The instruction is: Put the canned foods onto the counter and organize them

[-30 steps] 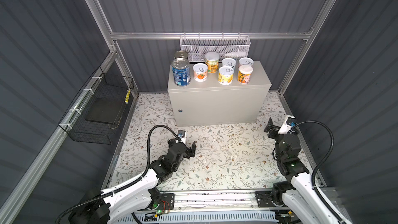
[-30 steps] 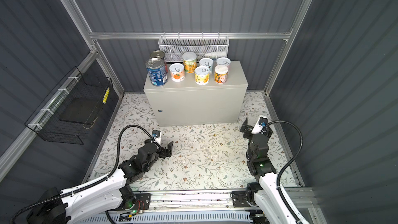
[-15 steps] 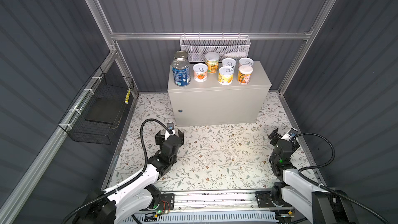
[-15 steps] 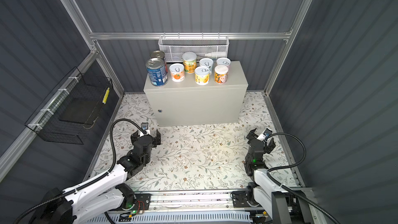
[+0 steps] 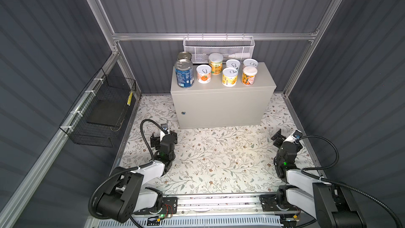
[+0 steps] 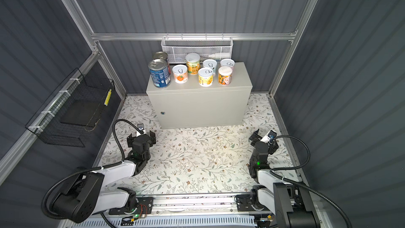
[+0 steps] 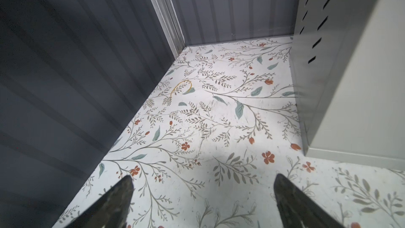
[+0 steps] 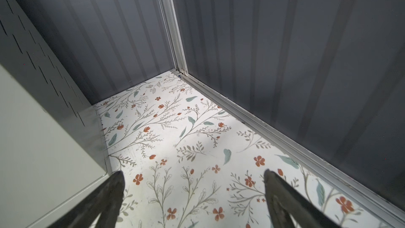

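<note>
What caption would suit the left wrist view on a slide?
Left gripper, fingers open, over the floral floor beside the counter.

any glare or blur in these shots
In both top views glare whitens the floor near the arms while the walls look dim, and the cans on the cabinet are sharp; in the left wrist view the cabinet's near edge is sharp and the left gripper is a soft dark shape; in the right wrist view the right gripper is soft too.
</note>
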You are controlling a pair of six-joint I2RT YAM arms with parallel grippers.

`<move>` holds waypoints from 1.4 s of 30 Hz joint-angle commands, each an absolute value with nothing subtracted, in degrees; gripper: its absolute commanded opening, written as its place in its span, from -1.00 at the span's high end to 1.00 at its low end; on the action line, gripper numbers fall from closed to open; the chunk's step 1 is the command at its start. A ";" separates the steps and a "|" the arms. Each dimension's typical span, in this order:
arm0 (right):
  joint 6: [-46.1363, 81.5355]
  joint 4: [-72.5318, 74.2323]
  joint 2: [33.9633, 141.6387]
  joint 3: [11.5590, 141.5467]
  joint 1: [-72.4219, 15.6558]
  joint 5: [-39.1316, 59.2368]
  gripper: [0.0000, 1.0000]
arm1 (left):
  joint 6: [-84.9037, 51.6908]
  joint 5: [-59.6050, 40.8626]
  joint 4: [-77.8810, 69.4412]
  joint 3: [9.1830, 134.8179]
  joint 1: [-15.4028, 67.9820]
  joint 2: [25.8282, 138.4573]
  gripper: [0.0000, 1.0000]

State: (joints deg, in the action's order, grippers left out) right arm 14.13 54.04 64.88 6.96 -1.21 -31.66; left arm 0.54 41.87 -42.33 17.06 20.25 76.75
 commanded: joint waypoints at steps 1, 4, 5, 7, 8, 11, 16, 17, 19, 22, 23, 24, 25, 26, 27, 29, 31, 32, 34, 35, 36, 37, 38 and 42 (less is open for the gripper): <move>13.62 51.77 66.78 10.21 -0.16 -29.61 -0.98 | 4.17 37.98 -58.02 16.51 18.91 83.60 -0.99; 13.42 50.49 66.92 11.03 0.83 -27.07 -0.98 | 9.09 37.23 -65.52 18.62 18.63 91.30 -0.99; 13.00 51.46 67.33 10.86 1.03 -26.99 -0.98 | 8.76 37.43 -65.24 19.24 18.40 92.78 -1.00; 12.47 55.15 68.98 10.19 1.72 -26.64 -0.98 | 8.84 37.23 -70.90 18.63 17.60 96.77 -1.00; 12.60 58.97 71.48 9.82 2.51 -25.99 -0.98 | 10.16 36.89 -76.58 18.05 17.15 99.09 -0.99; 11.21 59.44 76.28 12.58 3.18 -22.70 -0.98 | 7.04 34.47 -67.97 18.90 15.89 95.93 -1.00; 9.14 56.46 77.54 15.13 3.00 -17.95 -0.98 | 3.47 27.96 -68.22 19.34 11.80 98.32 -0.99; 8.58 54.79 77.81 16.10 2.91 -16.82 -0.98 | 5.65 28.88 -70.35 20.89 11.60 100.99 -1.00; 7.69 51.84 78.97 18.44 2.49 -15.43 -0.97 | 2.36 26.46 -58.78 23.16 10.65 97.58 -0.99; 5.74 47.53 81.00 21.86 1.94 -12.24 -0.98 | 3.14 25.68 -60.95 23.14 10.37 98.71 -0.99; 4.75 48.72 81.03 21.25 1.28 -11.97 -0.98 | 2.96 25.61 -59.30 23.50 10.37 98.25 -0.99; 4.40 51.89 81.31 19.46 1.19 -10.70 -0.98 | 3.42 25.62 -61.35 23.32 10.37 98.96 -0.99; 4.33 56.23 82.49 17.81 1.23 -10.54 -0.98 | 3.78 25.64 -62.89 23.03 10.37 99.41 -0.99; 3.47 62.14 85.04 16.78 1.02 -10.98 -0.98 | 3.37 25.62 -61.54 23.18 10.37 98.95 -0.99; 3.83 58.23 83.49 17.35 0.80 -11.56 -0.98 | 3.24 25.66 -60.86 23.29 10.37 98.78 -0.99; 3.84 57.96 83.28 17.38 0.79 -11.47 -0.98 | 3.61 25.76 -62.43 23.03 10.37 99.23 -0.99; 3.32 60.83 84.00 16.35 -0.03 -13.61 -0.98 | 3.40 25.84 -62.23 22.97 10.37 99.05 -0.99; 3.42 59.27 83.12 16.51 -0.34 -14.21 -0.98 | 3.59 25.84 -62.57 22.86 10.37 99.11 -0.99; 2.96 61.29 84.11 16.39 -0.36 -13.88 -0.98 | 3.55 25.84 -62.49 22.88 10.37 99.12 -0.99; 2.80 62.25 84.22 16.03 -0.40 -13.93 -0.98 | 3.60 25.85 -62.45 22.88 10.37 99.13 -0.99; 2.66 61.61 83.75 15.82 -0.44 -13.35 -0.98 | 3.49 25.85 -62.49 22.85 10.38 99.09 -0.99; 2.64 61.59 83.59 15.74 -0.48 -13.15 -0.98 | 3.53 25.86 -62.49 22.85 10.37 99.09 -0.99; 2.52 62.40 83.87 15.60 -0.44 -13.12 -0.98 | 3.54 25.87 -62.48 22.86 10.37 99.07 -0.99; 2.03 64.61 84.02 14.56 -0.72 -12.75 -0.98 | 3.55 25.85 -62.48 22.96 10.42 99.12 -0.99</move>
State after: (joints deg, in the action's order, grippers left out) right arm 3.14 60.95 83.74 15.49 -0.36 -12.82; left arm 4.25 26.26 -61.71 22.63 10.50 98.94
